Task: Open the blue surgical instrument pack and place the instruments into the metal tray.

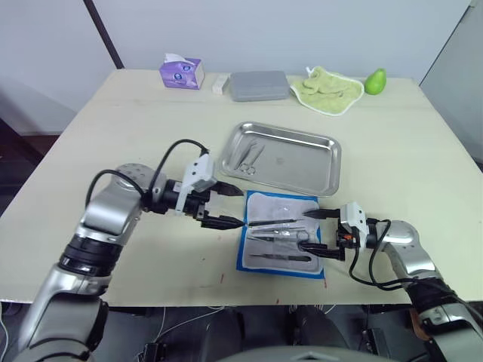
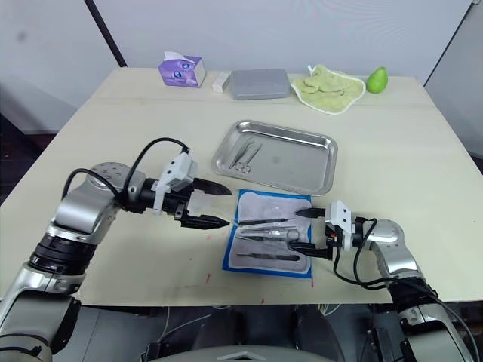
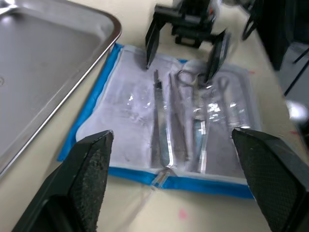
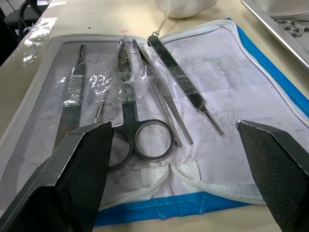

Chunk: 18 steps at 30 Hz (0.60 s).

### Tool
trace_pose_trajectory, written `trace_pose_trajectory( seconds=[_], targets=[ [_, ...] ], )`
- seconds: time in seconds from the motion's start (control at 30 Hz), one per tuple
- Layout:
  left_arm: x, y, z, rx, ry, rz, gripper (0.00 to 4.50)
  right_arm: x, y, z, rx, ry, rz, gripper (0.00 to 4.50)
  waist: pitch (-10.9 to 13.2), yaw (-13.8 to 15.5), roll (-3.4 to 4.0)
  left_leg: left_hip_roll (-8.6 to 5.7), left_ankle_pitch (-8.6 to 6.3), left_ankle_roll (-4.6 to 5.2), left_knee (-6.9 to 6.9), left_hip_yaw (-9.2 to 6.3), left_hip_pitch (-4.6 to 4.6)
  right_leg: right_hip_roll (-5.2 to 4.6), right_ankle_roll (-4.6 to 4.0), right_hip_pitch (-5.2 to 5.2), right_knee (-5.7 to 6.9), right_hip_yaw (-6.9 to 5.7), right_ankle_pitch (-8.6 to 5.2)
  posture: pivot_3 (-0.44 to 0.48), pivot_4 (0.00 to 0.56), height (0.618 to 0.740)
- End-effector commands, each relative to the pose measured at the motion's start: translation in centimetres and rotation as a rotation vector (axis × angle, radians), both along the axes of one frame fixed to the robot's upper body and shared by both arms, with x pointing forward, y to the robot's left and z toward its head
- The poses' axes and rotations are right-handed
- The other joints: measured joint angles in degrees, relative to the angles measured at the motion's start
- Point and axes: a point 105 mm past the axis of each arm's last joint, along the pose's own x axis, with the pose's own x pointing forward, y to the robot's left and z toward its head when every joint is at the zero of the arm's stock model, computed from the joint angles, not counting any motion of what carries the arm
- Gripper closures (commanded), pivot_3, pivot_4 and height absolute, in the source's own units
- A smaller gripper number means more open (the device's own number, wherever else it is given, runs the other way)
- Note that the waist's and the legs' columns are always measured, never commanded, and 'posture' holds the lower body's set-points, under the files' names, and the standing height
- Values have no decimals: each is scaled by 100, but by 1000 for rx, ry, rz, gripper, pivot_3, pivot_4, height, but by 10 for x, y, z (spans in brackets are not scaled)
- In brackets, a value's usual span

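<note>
The flat bright-blue fabric instrument pack (image 1: 281, 234) lies open on the pale wooden table (image 1: 136, 121), just in front of the shallow shiny stainless-steel tray (image 1: 317, 170) (which already holds a pair of scissors (image 1: 250, 157)). The slim silvery steel instruments (image 4: 145, 104) in the pack lie side by side, their long axes running between the two grippers. The right gripper (image 1: 322, 234), fingers apart and empty, sits at the pack's right edge facing the scissor rings and looks nearer; the left gripper (image 1: 230, 208), also apart and empty, hovers at the pack's left edge.
</note>
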Motion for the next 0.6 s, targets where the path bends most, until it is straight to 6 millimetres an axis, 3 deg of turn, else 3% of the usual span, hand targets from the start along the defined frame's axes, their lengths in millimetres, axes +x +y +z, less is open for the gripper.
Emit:
trace_pose_trajectory(
  seconds=[0.03, 0.13, 0.2, 0.27, 0.6],
  targets=[
    [6, -6, 1, 15, -58, 3, 250, -10, -5, -32, -60, 131, -40, 0, 0, -3, 0, 1, 0, 0, 0, 0, 0, 1, 0, 0, 0, 0, 0, 0, 150, 740],
    [9, -13, -9, 33, -52, 7, 250, -10, -6, -32, -66, 131, -38, 0, -1, 5, -1, 1, 0, 1, 0, 3, 1, 1, 0, 0, 0, 3, 0, 0, 150, 740],
    [13, -15, -13, 48, -68, 17, 632, -11, -6, -32, -68, 131, -38, 0, -1, 6, -1, 1, 0, 1, 0, 4, 1, 1, 0, 0, 0, 4, 0, 0, 150, 740],
    [16, -18, -14, 55, -88, 17, 1337, -11, -6, -32, -69, 132, -39, 0, 0, 2, 1, 1, 0, 1, 0, 3, 1, 2, 0, 0, 0, 3, 0, 0, 150, 740],
    [15, -34, -25, 76, -126, -18, 1337, -11, -5, -33, -71, 130, -42, 0, 1, 2, 1, 1, -1, 1, 0, 5, 1, 2, 0, 0, 0, 6, 0, 0, 150, 740]
  ],
)
